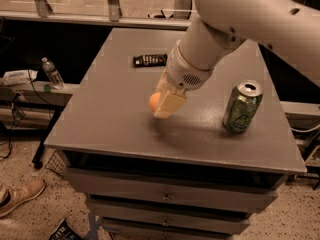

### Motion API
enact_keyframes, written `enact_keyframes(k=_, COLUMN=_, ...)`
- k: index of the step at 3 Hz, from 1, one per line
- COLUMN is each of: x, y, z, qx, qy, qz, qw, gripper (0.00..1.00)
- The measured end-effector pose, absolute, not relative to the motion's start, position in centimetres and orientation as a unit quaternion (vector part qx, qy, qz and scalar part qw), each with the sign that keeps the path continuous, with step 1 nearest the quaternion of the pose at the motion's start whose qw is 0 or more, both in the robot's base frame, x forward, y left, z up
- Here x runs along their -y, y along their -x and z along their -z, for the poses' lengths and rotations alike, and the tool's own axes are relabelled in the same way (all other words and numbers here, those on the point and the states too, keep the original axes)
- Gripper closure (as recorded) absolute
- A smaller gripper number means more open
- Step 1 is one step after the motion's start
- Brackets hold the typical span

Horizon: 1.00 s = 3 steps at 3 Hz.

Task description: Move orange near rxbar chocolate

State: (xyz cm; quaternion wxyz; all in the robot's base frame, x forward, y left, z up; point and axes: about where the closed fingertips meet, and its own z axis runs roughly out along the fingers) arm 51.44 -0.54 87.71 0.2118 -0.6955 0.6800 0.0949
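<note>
The orange (154,101) is small and round, and only its left part shows beside a cream finger (170,104). My gripper (162,108) is shut on the orange and holds it a little above the middle of the grey table top (115,129), with a shadow under it. The rxbar chocolate (150,60), a flat black bar with white lettering, lies on the far part of the table, beyond and slightly left of the orange. My white arm comes in from the upper right.
A green soda can (242,107) stands on the right of the table. Drawers are below the table's front edge. A water bottle (51,73) stands on a low shelf at the left. A shoe (17,196) is on the floor at the lower left.
</note>
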Motion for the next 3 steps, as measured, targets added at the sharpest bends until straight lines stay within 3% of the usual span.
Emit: enact_keyframes(k=3, x=3.1, y=-55.8, z=-92.3, qx=-0.678, qy=0.673, qz=-0.089, qw=0.281, gripper=1.0)
